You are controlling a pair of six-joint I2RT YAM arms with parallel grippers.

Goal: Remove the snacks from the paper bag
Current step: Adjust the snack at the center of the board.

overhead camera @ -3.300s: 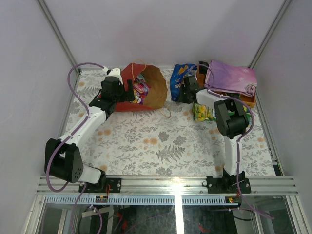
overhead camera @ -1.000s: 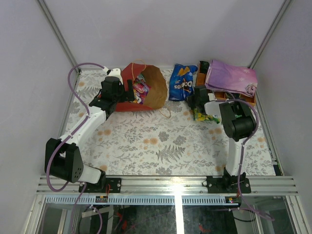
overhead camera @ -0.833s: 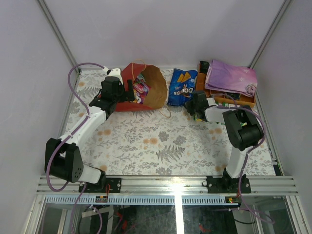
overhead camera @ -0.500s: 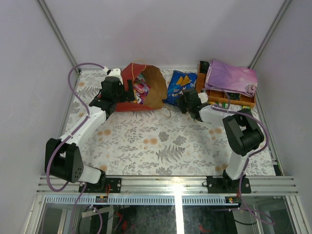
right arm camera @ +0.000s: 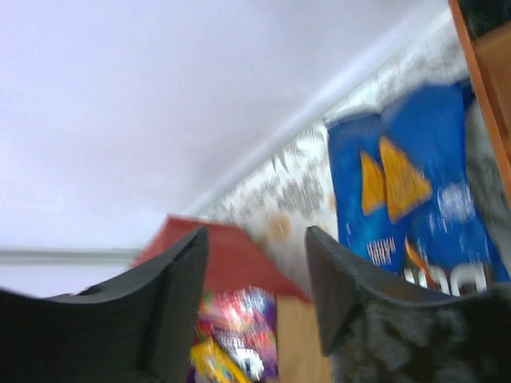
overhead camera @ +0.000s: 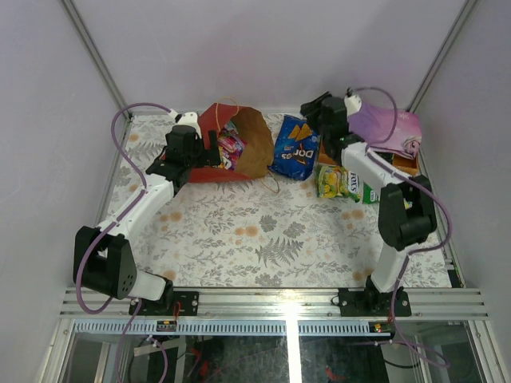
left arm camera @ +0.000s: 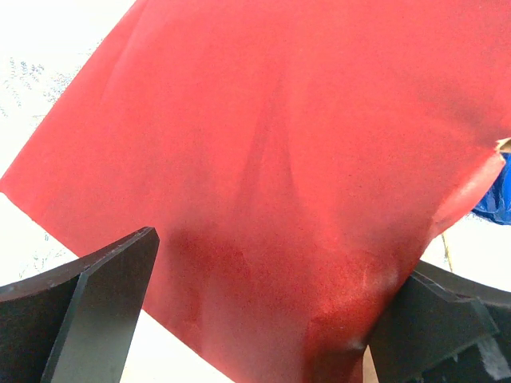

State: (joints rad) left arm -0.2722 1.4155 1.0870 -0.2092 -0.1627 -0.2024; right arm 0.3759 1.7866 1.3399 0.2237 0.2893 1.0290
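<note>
paper bag [overhead camera: 254, 148]: on its side, packets [overhead camera: 230, 148] inside | Doritos bag [overhead camera: 294, 150]: just beside its mouth

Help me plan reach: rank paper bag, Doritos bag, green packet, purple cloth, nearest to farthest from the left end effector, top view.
1. paper bag, at the left end effector
2. Doritos bag, just right
3. green packet, farther right
4. purple cloth, far-right corner

A tablecloth [overhead camera: 263, 239] printed with grey leaves and orange blooms covers the table. At the far right corner, a purple cloth [overhead camera: 387, 126] is draped over an orange wooden tray [right arm camera: 497, 72] and hides most of it. Plain pale walls [overhead camera: 239, 48] stand on three sides. A metal rail [overhead camera: 239, 302] runs along the near edge.
</note>
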